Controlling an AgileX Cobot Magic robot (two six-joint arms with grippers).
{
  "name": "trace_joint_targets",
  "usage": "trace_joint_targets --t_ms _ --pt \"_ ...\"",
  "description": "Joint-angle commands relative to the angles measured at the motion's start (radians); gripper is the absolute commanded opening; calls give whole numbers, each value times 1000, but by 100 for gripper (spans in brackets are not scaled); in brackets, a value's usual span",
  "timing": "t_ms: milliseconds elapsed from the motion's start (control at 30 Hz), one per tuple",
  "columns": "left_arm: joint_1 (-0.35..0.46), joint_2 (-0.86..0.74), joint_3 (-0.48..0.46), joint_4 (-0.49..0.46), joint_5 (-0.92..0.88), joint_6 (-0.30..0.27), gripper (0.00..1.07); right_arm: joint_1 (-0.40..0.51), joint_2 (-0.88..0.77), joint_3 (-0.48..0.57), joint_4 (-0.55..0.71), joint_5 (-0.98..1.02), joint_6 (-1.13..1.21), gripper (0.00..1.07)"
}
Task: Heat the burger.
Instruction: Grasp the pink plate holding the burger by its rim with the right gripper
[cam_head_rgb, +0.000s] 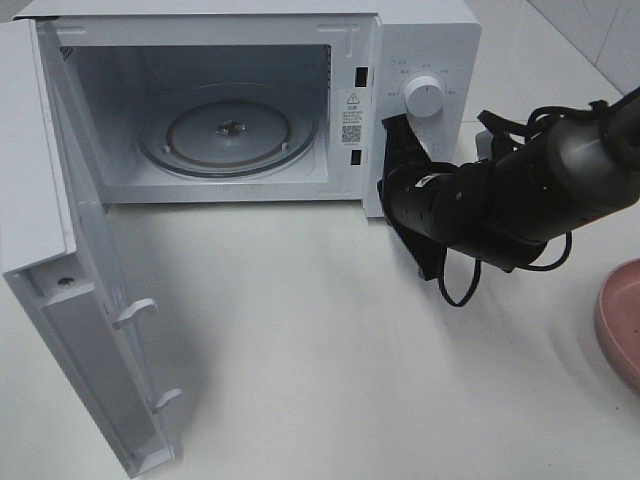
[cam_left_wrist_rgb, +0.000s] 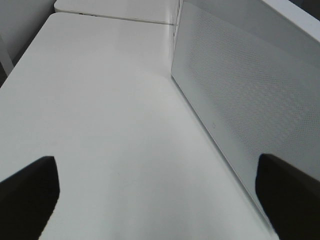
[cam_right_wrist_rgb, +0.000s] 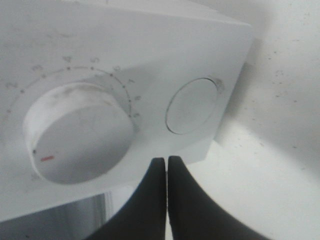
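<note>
The burger is out of view in every frame. The white microwave stands open with a bare glass turntable inside. My right gripper is shut and holds nothing; its tips sit at the control panel just below the dial. In the right wrist view the closed right gripper points at the panel between the dial and a round button. My left gripper is open and holds nothing; it hovers over the table beside the perforated door panel.
The microwave door hangs wide open to the left, reaching toward the table's front edge. A round pink plate shows at the right edge. White table lies in front of the microwave.
</note>
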Motion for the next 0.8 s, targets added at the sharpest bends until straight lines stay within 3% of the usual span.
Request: trace_joint_targets --t_ms 33,267,367,433,567,733,800 --pt "4 -18 3 -8 -7 0 100 -2 -41 14 -13 65 -117 0" --pt "4 -18 3 -8 -7 0 100 -3 -143 28 -14 294 -567 1" --pt "4 -18 3 -8 -7 0 100 -7 -152 28 -14 321 -617 1" --pt "4 -18 3 -8 -7 0 100 -58 -190 28 -19 510 -817 2" --pt "4 -18 3 -8 -7 0 100 -105 -219 28 -48 646 -917 2" --pt "4 -18 3 -8 -7 0 100 -172 -268 28 -194 823 -963 3" --pt "4 -18 3 -8 -7 0 100 -195 -305 28 -313 905 -961 4"
